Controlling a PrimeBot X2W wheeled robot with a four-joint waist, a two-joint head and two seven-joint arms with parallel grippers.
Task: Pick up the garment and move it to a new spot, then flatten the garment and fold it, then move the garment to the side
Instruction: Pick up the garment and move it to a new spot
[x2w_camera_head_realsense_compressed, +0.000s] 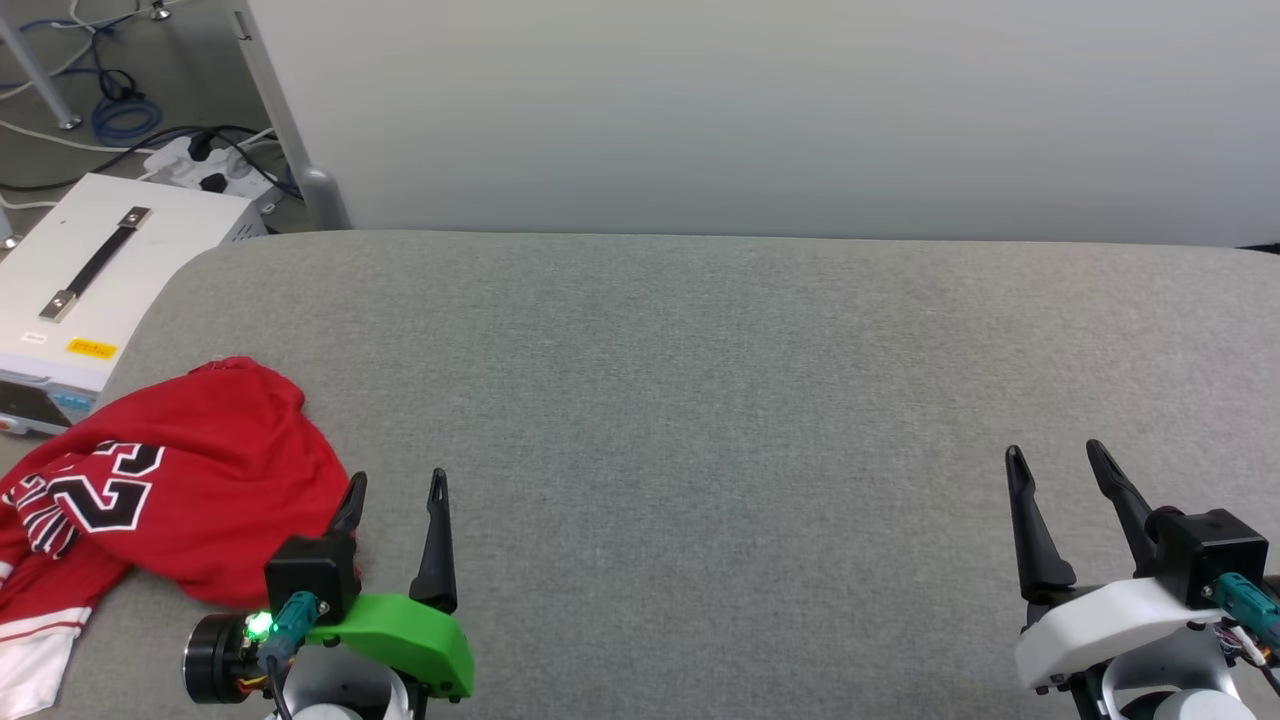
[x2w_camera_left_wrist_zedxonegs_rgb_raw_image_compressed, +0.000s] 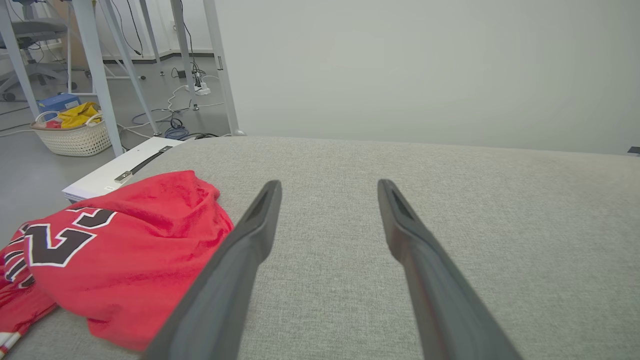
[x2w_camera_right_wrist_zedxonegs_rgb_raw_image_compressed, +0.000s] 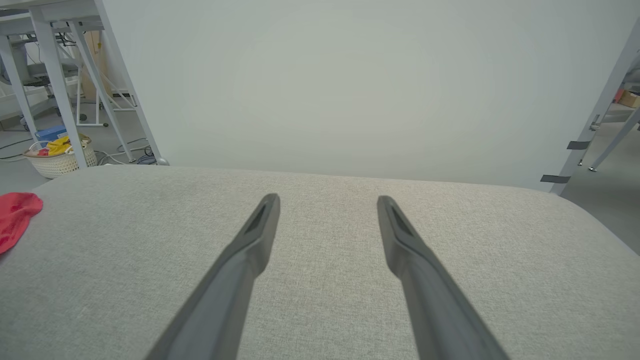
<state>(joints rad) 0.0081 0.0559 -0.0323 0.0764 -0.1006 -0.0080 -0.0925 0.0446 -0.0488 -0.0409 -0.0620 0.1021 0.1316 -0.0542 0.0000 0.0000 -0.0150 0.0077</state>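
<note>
Head view: the garment (x2w_camera_head_realsense_compressed: 200, 480) is noted as a crumpled red heap at the left edge of the bench (x2w_camera_head_realsense_compressed: 700, 400), toward the front left corner, with the black, white-outlined "23" facing up and a white sleeve trailing toward the front; part of it appears to hang over the left edge, beside a white box (x2w_camera_head_realsense_compressed: 120, 260) on the floor. The left gripper (x2w_camera_head_realsense_compressed: 398, 480) is seen near the front edge with its jaws spread wide and nothing between them. Its left finger lies just beside the garment's right margin, and contact cannot be confirmed. The right gripper (x2w_camera_head_realsense_compressed: 1055, 452) is seen near the front right, well apart from the garment, jaws likewise spread and empty. Left wrist view: the left gripper (x2w_camera_left_wrist_zedxonegs_rgb_raw_image_compressed: 329, 185) is pointed across bare grey fabric, with the garment (x2w_camera_left_wrist_zedxonegs_rgb_raw_image_compressed: 130, 250) off to the left of the fingers and not between them; a basket (x2w_camera_left_wrist_zedxonegs_rgb_raw_image_compressed: 75, 137) holding yellow cloth is seen on the floor beyond. Right wrist view: the right gripper (x2w_camera_right_wrist_zedxonegs_rgb_raw_image_compressed: 328, 199) is open over bare bench, and a small red corner of the garment (x2w_camera_right_wrist_zedxonegs_rgb_raw_image_compressed: 15, 217) is visible at the far left. Judgement: the first step, the pick-up, is in hand and no grasp has been made. The next move is judged to call for the left gripper to be shifted left and lowered onto a raised fold, then closed. The bare middle of the bench is judged the likely new spot.
</note>
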